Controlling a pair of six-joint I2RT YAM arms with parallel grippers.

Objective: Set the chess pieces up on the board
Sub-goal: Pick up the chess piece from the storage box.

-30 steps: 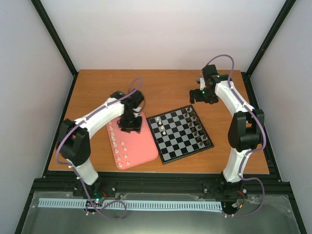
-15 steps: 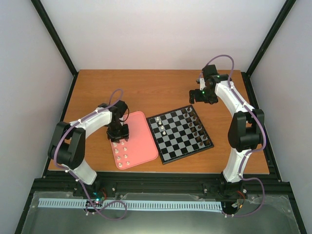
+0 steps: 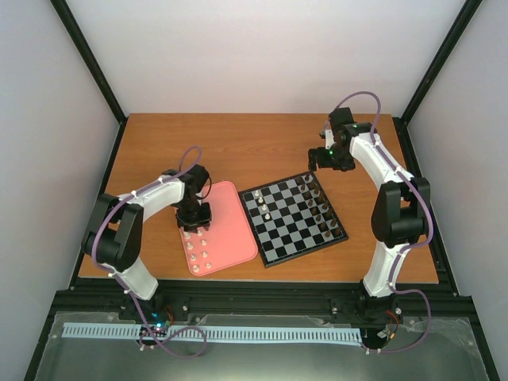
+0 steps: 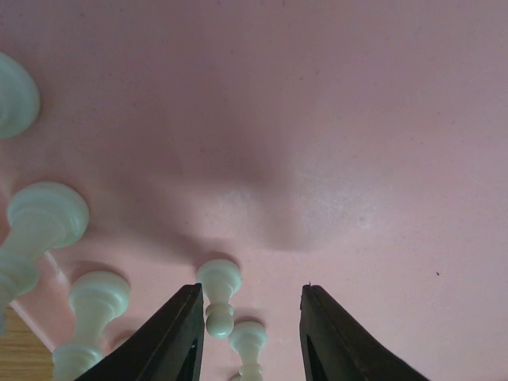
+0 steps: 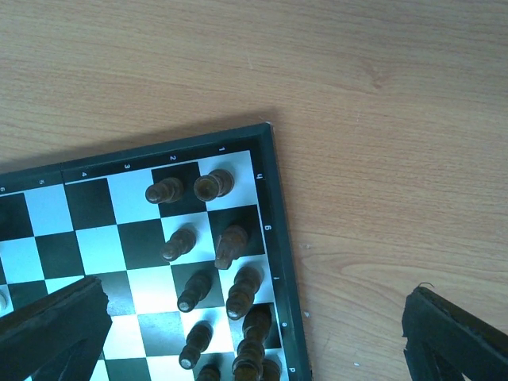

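Several cream chess pieces (image 3: 193, 242) stand in rows on the left part of the pink tray (image 3: 230, 226). Four more stand on the board (image 3: 290, 230) near its left side. My left gripper (image 3: 194, 216) hangs low over the tray, open. In the left wrist view (image 4: 250, 290) a cream pawn (image 4: 218, 279) stands between the fingers, close to the left one, with another (image 4: 248, 341) just behind it. My right gripper (image 3: 327, 159) is wide open and empty above the board's far right corner (image 5: 87, 205).
Dark brown pieces (image 5: 230, 246) fill the two rows on the board's right side. More cream pieces (image 4: 48, 218) stand to the left of my left fingers. Bare wooden table (image 3: 262, 147) lies beyond the board and tray.
My left gripper has moved from the tray's far edge toward its left side and down over the cream pieces. The right gripper has shifted only slightly.
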